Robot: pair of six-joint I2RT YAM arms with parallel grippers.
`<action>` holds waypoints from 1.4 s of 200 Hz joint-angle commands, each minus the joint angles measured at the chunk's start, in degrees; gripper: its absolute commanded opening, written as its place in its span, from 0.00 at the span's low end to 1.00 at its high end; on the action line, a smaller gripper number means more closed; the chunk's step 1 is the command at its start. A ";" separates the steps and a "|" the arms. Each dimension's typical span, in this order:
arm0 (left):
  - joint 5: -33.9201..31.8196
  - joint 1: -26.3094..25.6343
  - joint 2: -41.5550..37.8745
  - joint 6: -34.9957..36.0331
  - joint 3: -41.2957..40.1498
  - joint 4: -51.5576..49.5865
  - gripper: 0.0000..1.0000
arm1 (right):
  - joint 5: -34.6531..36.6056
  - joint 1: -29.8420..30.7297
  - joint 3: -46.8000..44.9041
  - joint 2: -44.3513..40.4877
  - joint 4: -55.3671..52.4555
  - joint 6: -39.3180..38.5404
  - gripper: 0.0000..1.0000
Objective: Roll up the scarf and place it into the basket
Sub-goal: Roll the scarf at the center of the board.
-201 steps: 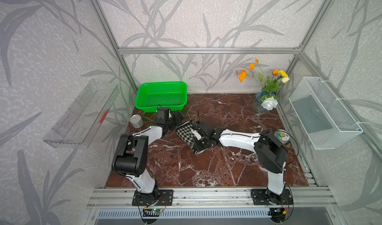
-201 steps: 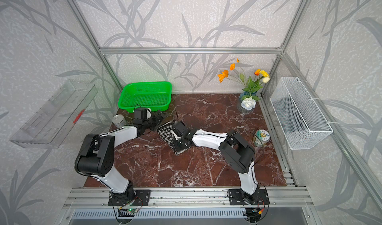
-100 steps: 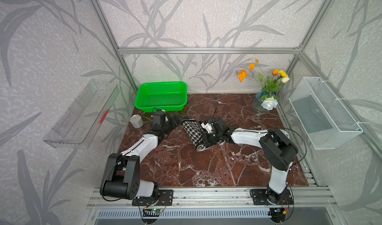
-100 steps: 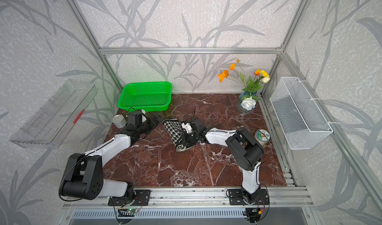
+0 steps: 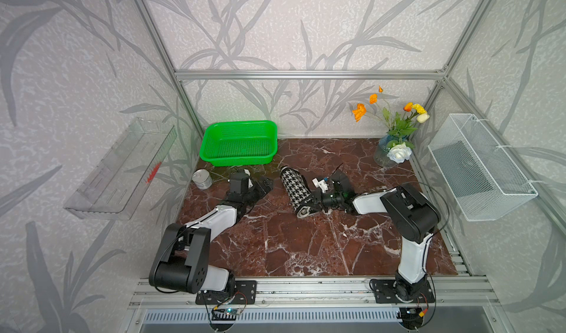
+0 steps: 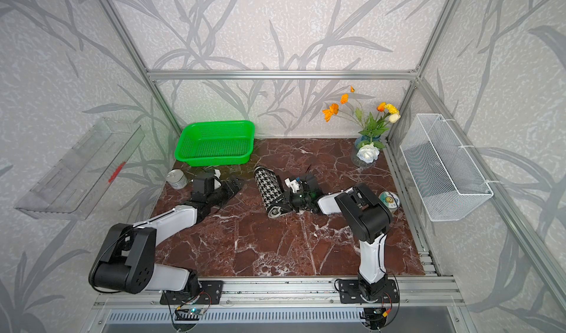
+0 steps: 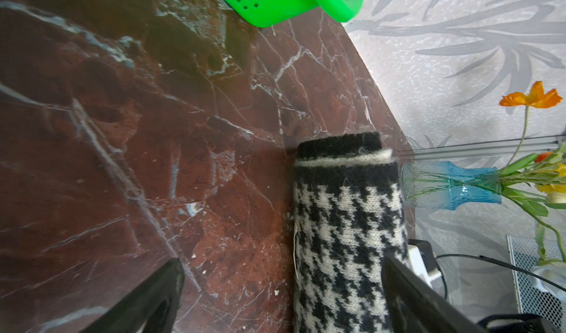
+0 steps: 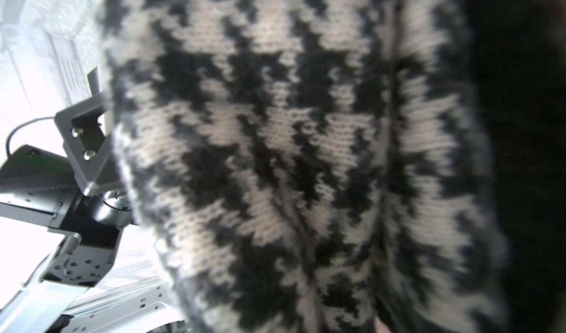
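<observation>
- The scarf (image 5: 294, 190), partly flat a second ago, is now fully rolled on the tabletop (image 5: 306, 248).
- The right pincer (image 5: 315, 199), gripping the roll's near end, has shifted rightward.
- The left arm (image 5: 183, 252) now holds its elbow lower.

We see the scarf (image 5: 296, 190) rolled into a houndstooth cylinder on the marble table (image 5: 306, 248); the right gripper (image 5: 311, 200) clamps its near end; the left gripper (image 5: 264, 186) lies just left of it, apart; the green basket (image 5: 237, 160) sits behind it, leftward; a tin can (image 5: 202, 179) stands farther left.
</observation>
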 commanded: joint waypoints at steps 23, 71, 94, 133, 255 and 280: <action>0.62 -5.34 3.59 1.98 2.52 4.28 0.99 | -1.98 -2.97 -2.69 3.71 5.09 2.60 0.04; -1.04 -11.42 9.32 4.12 8.22 2.52 0.99 | -2.71 -4.78 -3.33 8.86 10.32 4.35 0.05; -1.44 -13.12 12.16 3.73 9.42 4.03 1.00 | -2.80 -4.95 -3.16 10.03 10.89 4.43 0.05; -0.93 -14.92 17.57 3.76 11.85 5.33 0.99 | -2.95 -5.39 -2.52 11.58 11.01 4.50 0.05; -0.20 -17.18 28.93 1.19 16.68 10.27 0.79 | -3.04 -5.90 -1.88 14.29 9.99 3.43 0.07; 1.35 -17.18 31.04 0.33 17.04 12.68 0.67 | -3.18 -5.90 -1.59 14.52 9.31 3.02 0.08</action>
